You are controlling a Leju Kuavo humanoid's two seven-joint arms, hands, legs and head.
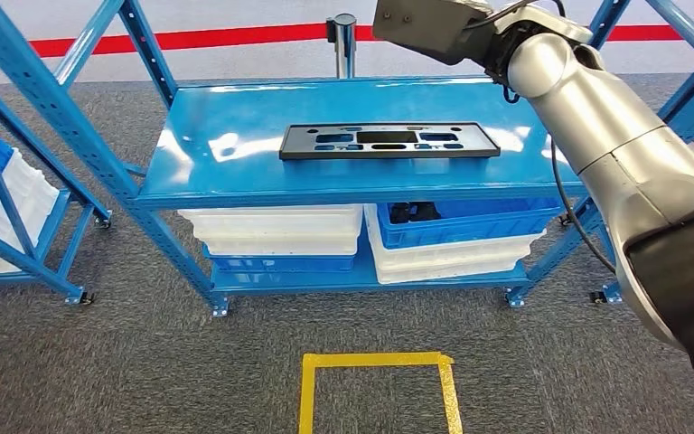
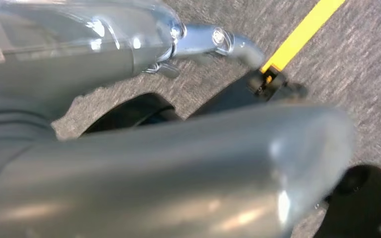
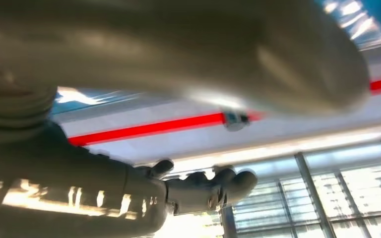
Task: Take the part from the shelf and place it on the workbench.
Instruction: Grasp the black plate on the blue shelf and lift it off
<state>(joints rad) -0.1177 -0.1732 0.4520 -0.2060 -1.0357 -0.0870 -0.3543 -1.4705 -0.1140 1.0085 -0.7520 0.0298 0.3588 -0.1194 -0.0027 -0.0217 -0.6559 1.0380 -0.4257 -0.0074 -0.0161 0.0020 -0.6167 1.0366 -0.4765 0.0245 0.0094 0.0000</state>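
The flat black rectangular plastic part with cut-out slots (image 1: pixel 389 141) lies on the glossy top level of the blue metal shelf (image 1: pixel 235 172), roughly centred and slightly toward the near edge, its long side running left to right; lying flat and clear of everything else, it looks easy to approach from above or from the near edge. The silver right arm (image 1: pixel 614 154) rises from the lower right and reaches up and far, over the shelf's right end; its hand is raised well above the part and touches nothing. In the right wrist view the right hand (image 3: pixel 203 191) shows against bright windows and a red stripe; its fingers (image 3: pixel 238 181) are loosely curled with nothing between them, so it is released, not grasping. The left hand (image 2: pixel 213 39) hangs low over grey carpet and a strip of yellow floor tape (image 2: pixel 302 34), but its fingers are too blurred to tell whether they are released or clenched. Below the top level sit white plastic bins (image 1: pixel 276 226) and a blue plastic crate (image 1: pixel 465 221); on the carpet near the robot is a yellow taped square (image 1: pixel 375 362), probably a standing mark. By judgement the pick is not yet begun.
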